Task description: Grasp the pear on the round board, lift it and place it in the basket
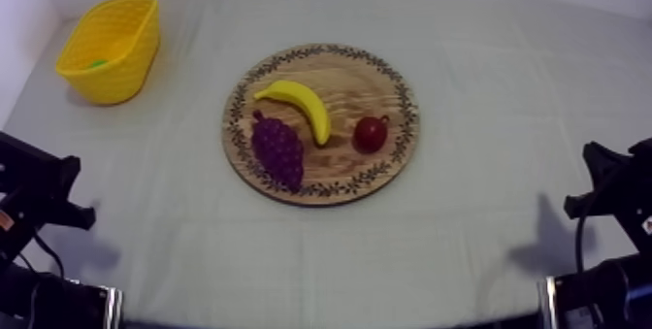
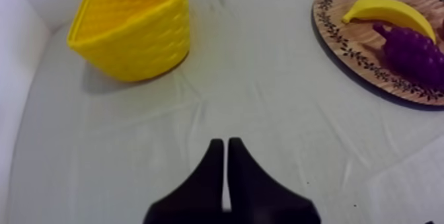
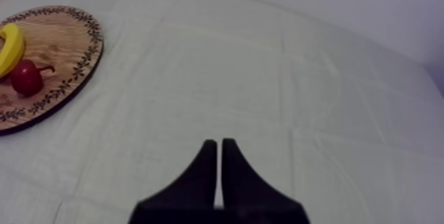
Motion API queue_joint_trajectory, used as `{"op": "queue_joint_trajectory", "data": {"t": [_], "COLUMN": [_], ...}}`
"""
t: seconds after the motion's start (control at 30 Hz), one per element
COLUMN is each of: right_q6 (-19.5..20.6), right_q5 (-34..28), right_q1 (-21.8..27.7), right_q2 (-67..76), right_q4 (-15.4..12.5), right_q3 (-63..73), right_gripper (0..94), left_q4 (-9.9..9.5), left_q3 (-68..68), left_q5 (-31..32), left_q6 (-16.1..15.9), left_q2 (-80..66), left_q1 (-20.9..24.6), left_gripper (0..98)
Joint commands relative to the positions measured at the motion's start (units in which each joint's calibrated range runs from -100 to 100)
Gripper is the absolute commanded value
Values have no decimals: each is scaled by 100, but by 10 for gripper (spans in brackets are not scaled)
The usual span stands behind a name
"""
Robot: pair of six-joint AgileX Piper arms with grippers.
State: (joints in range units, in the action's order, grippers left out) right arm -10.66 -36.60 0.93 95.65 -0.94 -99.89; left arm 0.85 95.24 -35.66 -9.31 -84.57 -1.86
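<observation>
The yellow basket (image 1: 109,48) stands at the far left of the table. A small patch of green (image 1: 98,62) shows inside it, mostly hidden by the wall. The round wooden board (image 1: 388,81) lies mid-table and carries a banana (image 1: 297,103), a bunch of grapes (image 1: 277,150) and a small red fruit (image 1: 370,133). My left gripper (image 2: 226,149) is shut on nothing over bare cloth, short of the basket (image 2: 132,28) and well left of the board (image 2: 343,38). Shut and holding nothing as well, my right gripper (image 3: 219,149) hangs over cloth to the right of the board (image 3: 73,74).
Both arms rest low at the table's front, the left arm (image 1: 39,197) and the right arm (image 1: 611,192). A white wall closes off the left and back. Wide bare cloth lies between board and basket and on the board's right.
</observation>
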Motion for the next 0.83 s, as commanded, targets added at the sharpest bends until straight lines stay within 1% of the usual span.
{"op": "queue_joint_trajectory", "data": {"t": [0.0,0.1,0.23,0.43,0.5,0.6,0.8], "right_q6": [-2,-1,-1,-1,-1,-6,-4], "right_q5": [-1,-1,-1,-1,-1,-1,-1], "right_q1": [-1,-1,-1,-1,-1,-1,-1], "right_q2": [2,2,2,2,2,2,2], "right_q4": [-1,-1,-1,-1,-1,-1,-1], "right_q3": [0,0,0,0,0,0,0], "right_gripper": [4,4,4,4,4,4,4], "left_q4": [-88,-185,-242,-266,-272,-278,-282], "left_q3": [127,151,164,323,364,393,407], "left_q5": [-125,-264,-330,-27,48,102,127], "left_q6": [164,363,666,1473,1681,1824,1840], "left_q2": [-490,-796,-1183,-1501,-1523,-1536,-1542], "left_q1": [-14,-14,-56,-124,-130,-134,-136], "left_gripper": [0,2,1,1,1,1,1]}}
